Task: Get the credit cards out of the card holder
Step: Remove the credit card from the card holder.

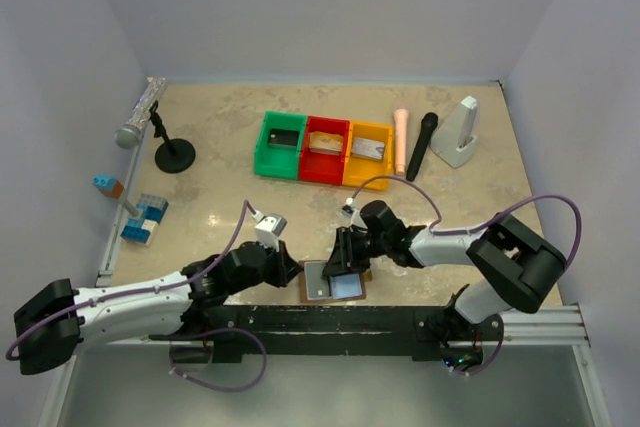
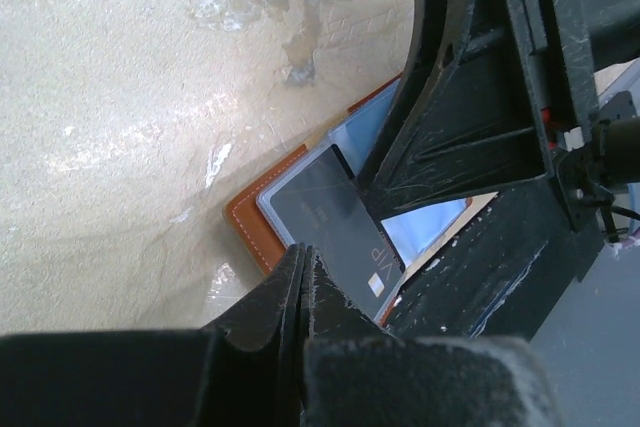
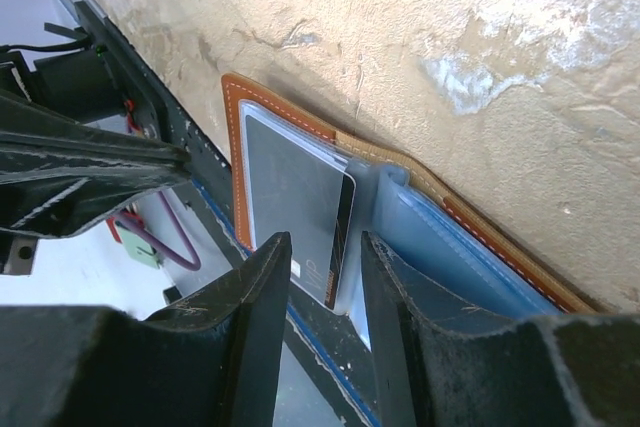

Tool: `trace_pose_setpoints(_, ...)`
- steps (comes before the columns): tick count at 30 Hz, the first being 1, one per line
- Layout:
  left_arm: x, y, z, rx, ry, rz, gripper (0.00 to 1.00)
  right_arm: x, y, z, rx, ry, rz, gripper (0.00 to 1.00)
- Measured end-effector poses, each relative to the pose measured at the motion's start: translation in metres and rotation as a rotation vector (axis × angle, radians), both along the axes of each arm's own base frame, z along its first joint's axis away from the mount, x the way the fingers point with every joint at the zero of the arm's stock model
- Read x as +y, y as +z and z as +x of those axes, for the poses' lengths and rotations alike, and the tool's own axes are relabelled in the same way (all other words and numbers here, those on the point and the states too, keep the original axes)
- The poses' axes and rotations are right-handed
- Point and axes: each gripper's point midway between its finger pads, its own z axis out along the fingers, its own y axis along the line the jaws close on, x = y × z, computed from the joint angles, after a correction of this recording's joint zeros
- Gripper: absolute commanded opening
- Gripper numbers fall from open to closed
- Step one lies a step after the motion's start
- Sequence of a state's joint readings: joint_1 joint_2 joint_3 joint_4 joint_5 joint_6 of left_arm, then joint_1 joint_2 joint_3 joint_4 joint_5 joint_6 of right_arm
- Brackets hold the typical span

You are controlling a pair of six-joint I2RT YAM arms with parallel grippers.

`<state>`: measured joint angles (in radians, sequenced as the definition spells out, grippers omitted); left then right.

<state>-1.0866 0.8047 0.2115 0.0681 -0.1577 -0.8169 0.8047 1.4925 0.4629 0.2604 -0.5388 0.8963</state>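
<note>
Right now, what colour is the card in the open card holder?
Dark grey, nearly black, with pale lettering. The card shows best in the left wrist view.

**Card holder (image 1: pixel 335 292) open between claws**

It is laid open at the near edge of the counter (image 1: pixel 230 197), with the left claw (image 1: pixel 297 272) at its left side and the right claw (image 1: pixel 345 267) over its far edge. Coloured bins (image 1: pixel 322 175) are set well behind

Top external camera: high behind the arm bases (image 1: pixel 465 330), looking down over the whole table (image 1: pixel 230 197), distant. Left wrist camera: low, very close, facing the open card holder (image 2: pixel 250 225). Right wrist camera: equally close, facing the same card holder from the opposite side; all three views share it.
</note>
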Motion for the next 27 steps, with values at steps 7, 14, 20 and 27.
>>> trace_pose_setpoints(7, 0.0, -0.032, -0.003, 0.06, -0.017, 0.113, 0.0, 0.003, -0.001, 0.001, 0.0, 0.003, 0.011, 0.4)
trace_pose_setpoints(14, -0.002, -0.045, -0.002, 0.088, -0.017, 0.154, 0.0, 0.004, -0.001, 0.002, -0.001, 0.003, 0.019, 0.4)
trace_pose_setpoints(20, -0.004, -0.045, -0.001, 0.089, -0.012, 0.145, 0.0, 0.005, -0.002, 0.002, 0.001, 0.004, 0.019, 0.4)
trace_pose_setpoints(27, -0.004, -0.044, -0.001, 0.093, -0.003, 0.137, 0.0, 0.005, -0.004, 0.002, 0.008, 0.003, 0.015, 0.41)
